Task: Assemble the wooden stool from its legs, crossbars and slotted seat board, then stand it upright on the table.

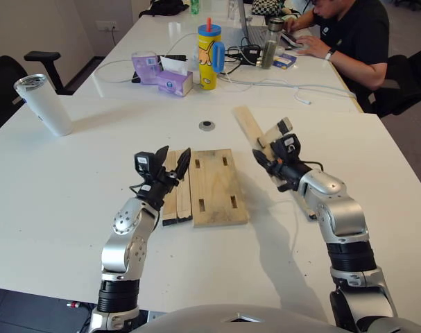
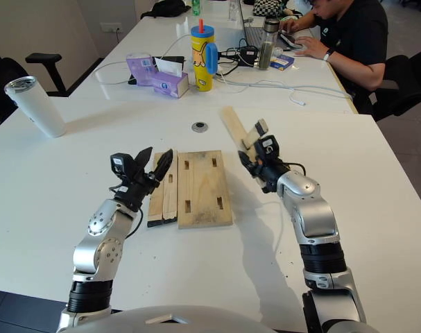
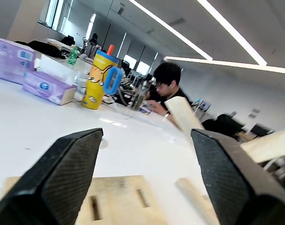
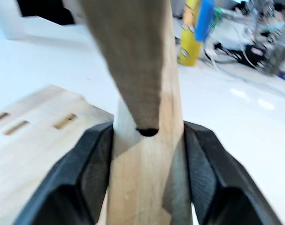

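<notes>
while the right pincer [image 1: 271, 165] squeezes a wooden leg [image 1: 248, 125] tight, the slotted seat board [image 1: 217, 186] lies flat on the table [image 1: 71, 194] just to its left, long side pointing away from the robot. the left pincer [image 1: 173, 161] hangs spread wide, holding nothing, over the loose sticks [image 1: 177, 202] beside the board.

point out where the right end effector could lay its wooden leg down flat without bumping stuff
Bare table lies between the white tumbler and the loose wooden strips, along the near edge in front of the seat board, and right of the right end effector holding the leg. Crowded: the far end around the yellow cup and tissue packs.
</notes>
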`<control>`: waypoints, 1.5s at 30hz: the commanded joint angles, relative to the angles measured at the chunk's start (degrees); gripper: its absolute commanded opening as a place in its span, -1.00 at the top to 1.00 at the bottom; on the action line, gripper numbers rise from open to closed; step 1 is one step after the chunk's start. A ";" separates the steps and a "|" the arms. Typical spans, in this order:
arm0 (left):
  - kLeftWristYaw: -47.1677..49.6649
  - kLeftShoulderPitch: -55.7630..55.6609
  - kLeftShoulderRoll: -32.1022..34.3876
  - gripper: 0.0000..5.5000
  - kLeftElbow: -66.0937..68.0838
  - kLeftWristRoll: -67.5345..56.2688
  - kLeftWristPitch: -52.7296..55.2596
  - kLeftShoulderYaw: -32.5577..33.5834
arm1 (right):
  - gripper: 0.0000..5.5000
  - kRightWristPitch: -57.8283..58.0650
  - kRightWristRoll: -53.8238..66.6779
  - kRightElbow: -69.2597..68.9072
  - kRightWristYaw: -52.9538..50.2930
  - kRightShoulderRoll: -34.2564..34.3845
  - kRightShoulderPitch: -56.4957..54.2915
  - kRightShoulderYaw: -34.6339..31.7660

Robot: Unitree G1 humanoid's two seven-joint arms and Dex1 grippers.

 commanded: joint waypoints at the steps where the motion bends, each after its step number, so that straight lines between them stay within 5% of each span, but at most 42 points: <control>1: 0.87 -0.03 -3.08 -0.34 -5.28 -23.96 9.28 3.96 | 0.25 -9.30 -2.50 -2.86 7.86 -4.29 0.37 5.17; 8: 6.20 0.12 -1.91 -0.65 -2.62 -27.13 14.06 3.58 | 0.25 -12.34 -1.86 -3.66 9.54 -2.58 -0.96 6.45; 29: 8.54 -3.78 -0.82 -0.65 -1.34 -31.89 14.95 6.06 | 0.25 -7.73 0.01 -7.64 9.22 -0.74 2.32 7.43; 45: 8.36 0.16 -3.06 0.25 -2.83 -29.34 11.35 4.44 | 0.25 -6.30 3.05 -5.49 12.57 -1.07 0.37 7.18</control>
